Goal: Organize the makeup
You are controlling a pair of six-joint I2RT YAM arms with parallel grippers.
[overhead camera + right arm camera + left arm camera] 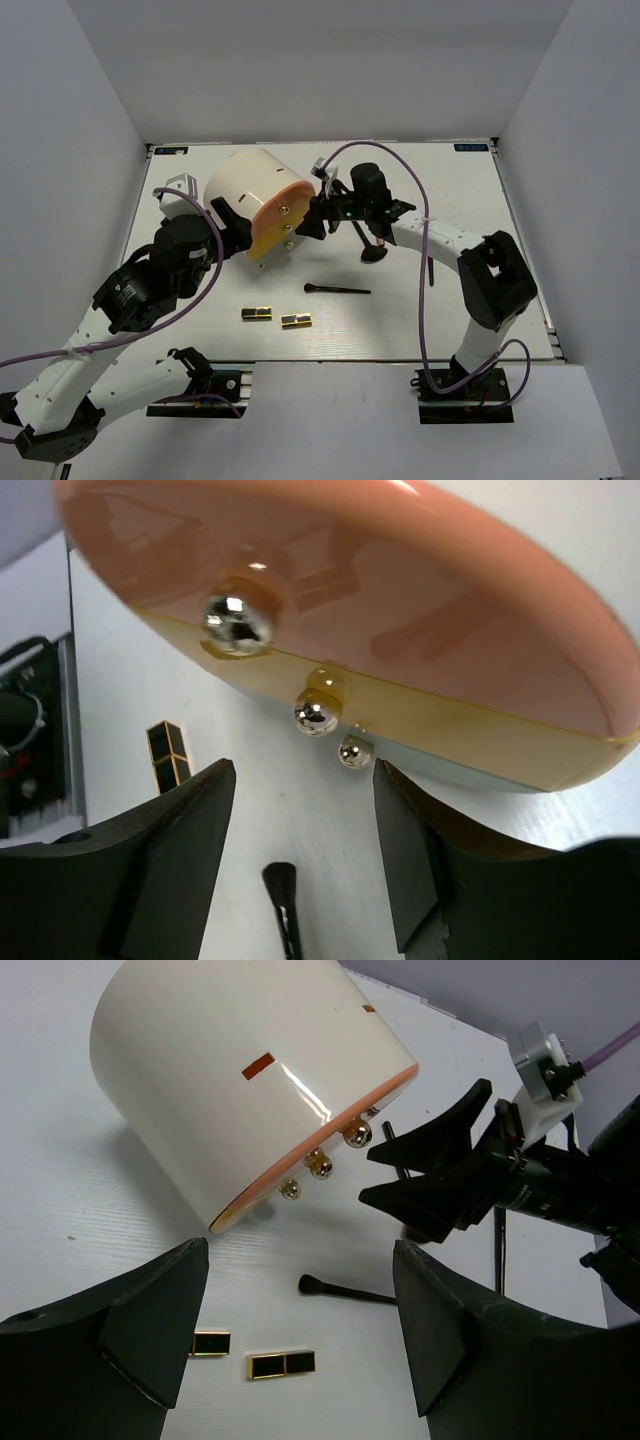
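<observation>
We work over a white table [450, 200] boxed in by grey walls. Our right claw [312, 217], its arm bent in from the right, gapes empty at the cream cylinder's [250, 185] orange face. Our left claw [232, 228], also wide and empty, flanks the cylinder's other side. Behind both claws, toward our bases, lie a black brush [338, 290] and two gold-and-black cases [257, 313].

My right gripper [303, 815], fingers spread, faces the cylinder's orange face [420, 620] and three shiny ball knobs [315, 715]; a gold-and-black case [168, 755] and black brush [283, 890] lie on the white table [130, 660].
</observation>
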